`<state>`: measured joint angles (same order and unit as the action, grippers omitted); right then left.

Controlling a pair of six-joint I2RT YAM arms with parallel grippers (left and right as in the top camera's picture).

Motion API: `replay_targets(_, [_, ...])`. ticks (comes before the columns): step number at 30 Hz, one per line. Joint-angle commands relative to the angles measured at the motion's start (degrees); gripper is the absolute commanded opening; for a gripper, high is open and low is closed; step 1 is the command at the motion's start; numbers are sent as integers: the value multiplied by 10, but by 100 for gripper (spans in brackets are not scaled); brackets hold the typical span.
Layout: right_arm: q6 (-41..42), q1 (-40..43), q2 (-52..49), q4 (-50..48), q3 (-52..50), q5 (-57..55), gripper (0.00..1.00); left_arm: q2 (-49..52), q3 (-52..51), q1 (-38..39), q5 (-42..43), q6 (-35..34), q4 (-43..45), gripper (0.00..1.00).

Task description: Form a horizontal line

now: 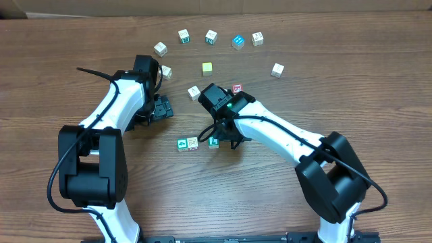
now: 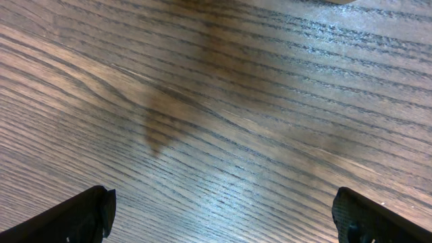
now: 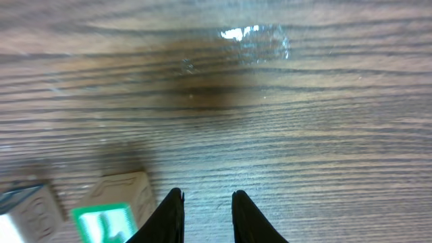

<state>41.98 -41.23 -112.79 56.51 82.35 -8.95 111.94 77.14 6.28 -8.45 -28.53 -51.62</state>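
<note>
Wood-grain table (image 1: 351,81); the horizontal line (image 1: 192,143) shows three cubes near its middle; the green "L" cube (image 3: 101,223), cropped, sits just left of the right gripper (image 3: 206,196), narrowly parted, empty; the left gripper (image 2: 223,206) is spread wide, mostly out of frame.

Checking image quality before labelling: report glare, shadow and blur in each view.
Overhead: even light, fairly sharp, only soft shadows. Left wrist: table grain crisp, one dark shadow patch. Right wrist: bright glare spot near the top, dark shadow beneath it, green cube at lower left blurred.
</note>
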Motion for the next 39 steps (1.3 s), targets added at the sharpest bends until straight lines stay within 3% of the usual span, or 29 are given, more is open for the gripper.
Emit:
replay_targets(1, [0,10,23,0,16,3,21,6,-2,1,-7,-2,1,100])
replay_targets(8, [-45,56,23,-7,16,106,17,6,-2,1,-7,-2,1,100])
replay_targets(39, [-45,52,23,-27,-10,106,18,6,-2,1,-7,-2,1,100])
